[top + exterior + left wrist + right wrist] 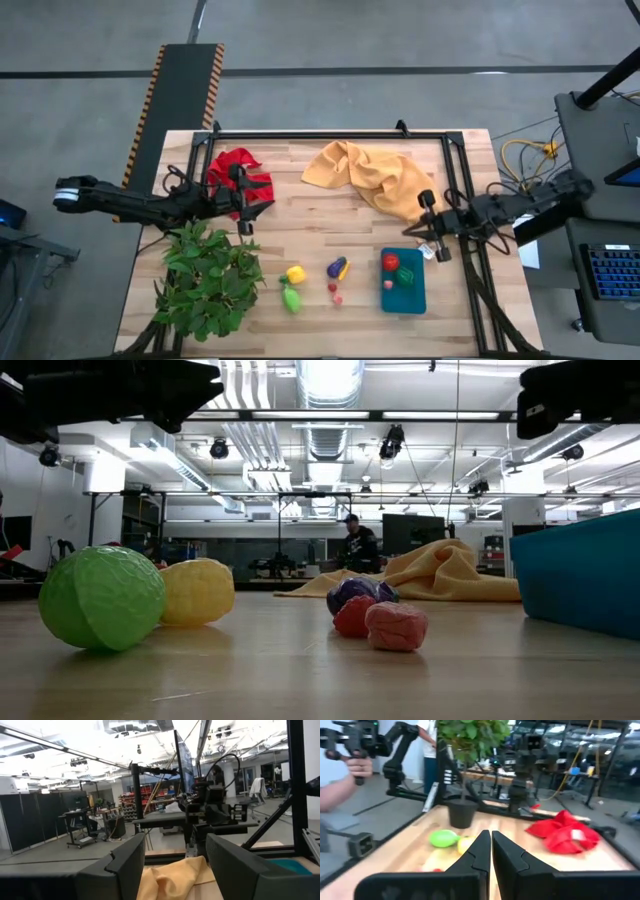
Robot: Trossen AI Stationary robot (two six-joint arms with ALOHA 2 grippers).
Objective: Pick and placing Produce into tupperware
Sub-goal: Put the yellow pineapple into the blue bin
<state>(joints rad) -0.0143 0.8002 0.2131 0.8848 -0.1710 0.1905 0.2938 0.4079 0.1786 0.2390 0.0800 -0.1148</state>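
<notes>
From table height the tupperware [585, 575] is cut off by the frame's edge, so only its teal wall shows, and nothing inside it can be seen from there. Looking straight down it is plain enough: the container [403, 281] sits near the bench's front edge toward the right side, with a red ball [390, 261], a green piece [406, 276] and a small pink bit [388, 285] inside it.

The rest of the produce lies on the bare wood to the left of the container: a purple piece [338, 268] with a tiny red piece and a tiny pink piece [334, 291] just in front of it, then a yellow piece [295, 274] touching a lime green piece [291, 298], close beside the leafy plant [205, 280].

The right gripper [436, 240] hangs just behind the container's back right corner, apart from it. Its own camera shows the fingers [485, 851] pressed together with nothing between them.

The left gripper [245, 205] waits over the red cloth [238, 170] near the back left, well apart from the produce, fingers [127, 862] half open and empty.

The yellow cloth [370, 172] lies crumpled at the back. A person [357, 545] stands far off in the room, too small to make out.
</notes>
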